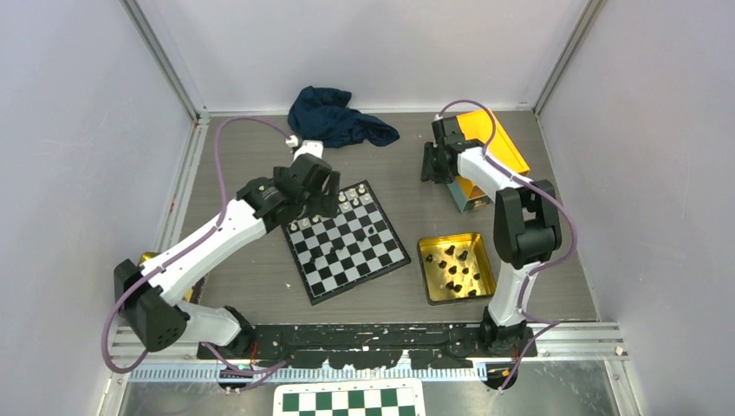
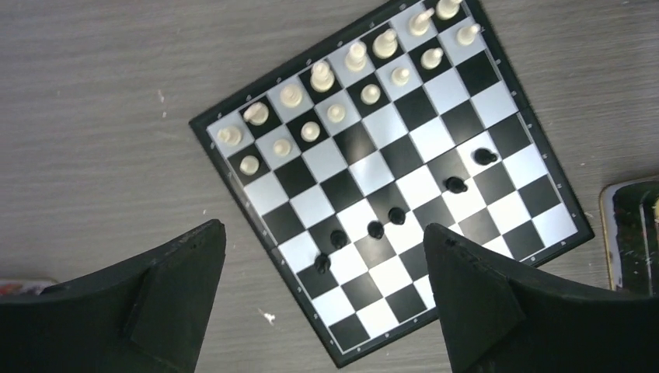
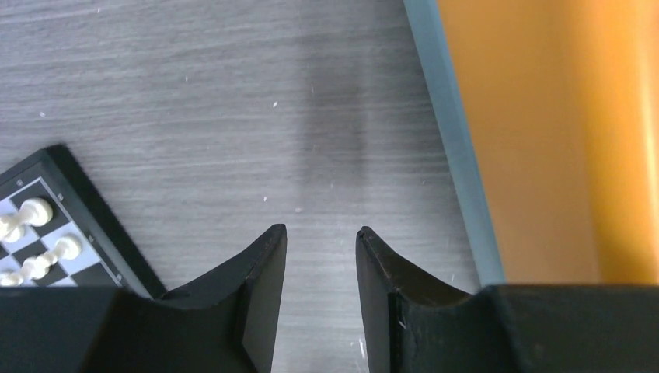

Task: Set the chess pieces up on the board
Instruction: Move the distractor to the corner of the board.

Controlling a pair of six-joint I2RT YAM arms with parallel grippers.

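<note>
The small black and silvery-white board (image 1: 348,244) lies tilted in the middle of the table and fills the left wrist view (image 2: 373,167). Silvery-white pieces (image 2: 336,85) stand in two rows along its far edge. Several black pieces (image 2: 386,220) stand scattered on its middle squares. More black pieces (image 1: 457,267) lie in a yellow tray. My left gripper (image 1: 317,201) hangs above the board's far left corner, open and empty (image 2: 325,241). My right gripper (image 1: 431,165) is beside the yellow box, slightly open and empty (image 3: 321,233).
A yellow tray (image 1: 475,244) sits right of the board. A yellow box (image 1: 498,146) with a pale blue edge (image 3: 451,140) stands at the back right. A dark blue cloth (image 1: 336,117) lies at the back. A green-and-white checkered board (image 1: 348,400) lies at the near edge.
</note>
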